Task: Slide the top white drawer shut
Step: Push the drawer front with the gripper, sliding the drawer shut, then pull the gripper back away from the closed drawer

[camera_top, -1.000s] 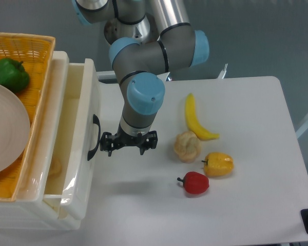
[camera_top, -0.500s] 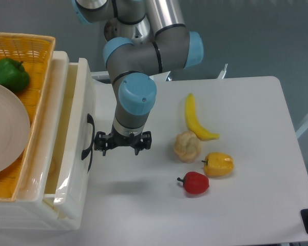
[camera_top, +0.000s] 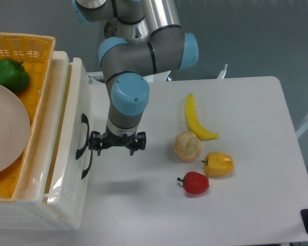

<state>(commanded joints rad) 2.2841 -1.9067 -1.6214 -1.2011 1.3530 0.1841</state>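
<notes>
The top white drawer [camera_top: 76, 87] stands at the left, pushed almost fully in, with only a narrow strip of its cream inside showing. Its black curved handle [camera_top: 82, 132] faces the table. My gripper [camera_top: 116, 143] points down just right of that handle, its left side at or touching the drawer front. The jaws look spread apart with nothing between them.
An orange woven basket [camera_top: 38, 48] on top of the cabinet holds a green pepper [camera_top: 8, 74] and a white plate [camera_top: 5, 136]. Below sits the lower drawer handle [camera_top: 87, 165]. On the table lie a banana [camera_top: 195, 118], a bread roll [camera_top: 187, 146], a yellow pepper [camera_top: 218, 164] and a red pepper [camera_top: 196, 183].
My gripper has travelled left against the drawer front, and the top drawer has slid inward from clearly open to nearly shut.
</notes>
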